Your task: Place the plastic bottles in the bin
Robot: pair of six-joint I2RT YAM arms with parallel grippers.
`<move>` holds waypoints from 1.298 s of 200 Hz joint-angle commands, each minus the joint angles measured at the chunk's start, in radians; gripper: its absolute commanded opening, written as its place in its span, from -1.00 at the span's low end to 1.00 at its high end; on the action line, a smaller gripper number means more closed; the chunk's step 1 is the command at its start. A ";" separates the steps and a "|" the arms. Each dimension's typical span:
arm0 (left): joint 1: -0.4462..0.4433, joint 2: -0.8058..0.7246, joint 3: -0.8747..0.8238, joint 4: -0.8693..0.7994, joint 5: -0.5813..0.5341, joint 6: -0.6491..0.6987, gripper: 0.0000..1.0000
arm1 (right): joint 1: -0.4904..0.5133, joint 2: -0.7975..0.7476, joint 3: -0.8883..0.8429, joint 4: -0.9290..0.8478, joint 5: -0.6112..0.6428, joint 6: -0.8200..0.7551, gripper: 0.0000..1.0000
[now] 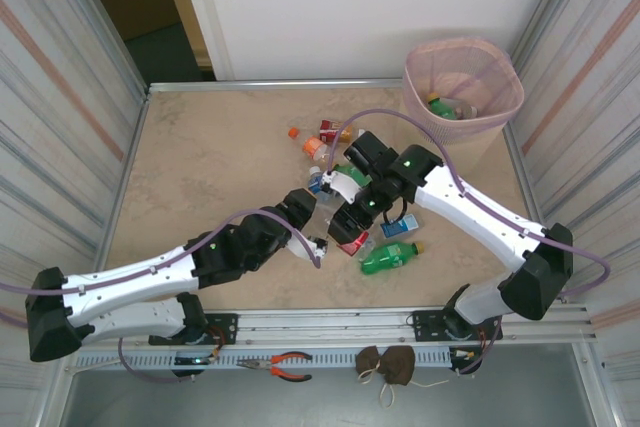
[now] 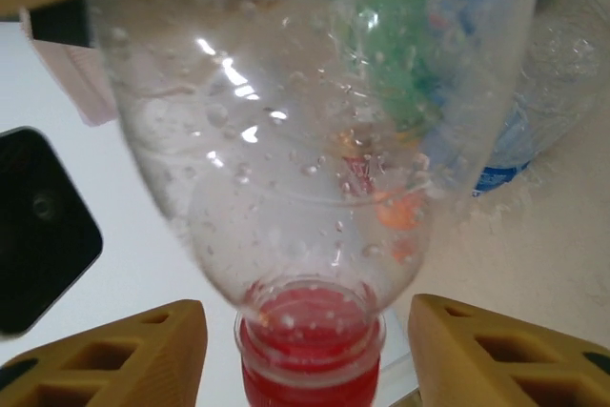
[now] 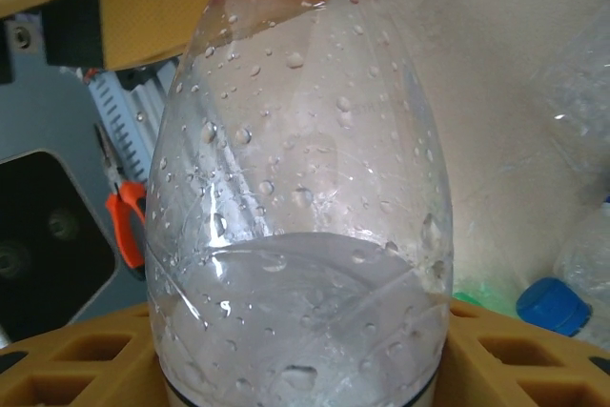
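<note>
A clear plastic bottle with a red cap hangs between my two grippers above the middle of the table. My right gripper is shut on its lower body, a yellow finger pressed against each side. My left gripper is open, its yellow fingers standing clear on both sides of the red cap. From above, the left gripper and right gripper meet over a heap of loose bottles. The pink latticed bin stands at the far right, a green bottle inside it.
Loose bottles lie under and around the grippers: a green one, a blue-labelled one, orange-capped ones. Orange pliers and a brown pouch lie by the near rail. Corrugated walls close in both sides.
</note>
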 commanded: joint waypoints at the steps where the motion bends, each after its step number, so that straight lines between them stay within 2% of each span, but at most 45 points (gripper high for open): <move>1: -0.007 -0.041 0.027 0.017 0.028 -0.028 0.33 | -0.032 -0.042 -0.003 0.013 0.013 0.005 0.14; 21: -0.007 -0.052 0.035 -0.009 0.038 -0.068 0.45 | -0.066 -0.062 0.006 0.022 0.040 0.016 0.16; 63: 0.013 -0.062 0.071 -0.072 0.070 -0.219 0.50 | -0.167 -0.102 0.067 0.031 0.099 0.036 0.17; 110: 0.157 -0.073 0.144 -0.174 0.213 -0.489 0.53 | -0.328 -0.116 0.191 0.044 0.141 0.054 0.18; 170: 0.422 -0.107 0.152 -0.171 0.457 -0.769 0.56 | -0.572 -0.049 0.399 0.110 0.143 0.063 0.19; 202: 0.548 -0.100 0.144 -0.132 0.537 -0.908 0.52 | -0.709 0.030 0.501 0.140 0.159 0.059 0.19; 229: 0.595 -0.084 0.124 -0.093 0.567 -0.953 0.52 | -0.805 0.119 0.599 0.138 0.194 0.030 0.18; 259: 0.608 -0.065 0.118 -0.089 0.595 -0.957 0.53 | -0.877 0.209 0.647 0.134 0.209 0.001 0.18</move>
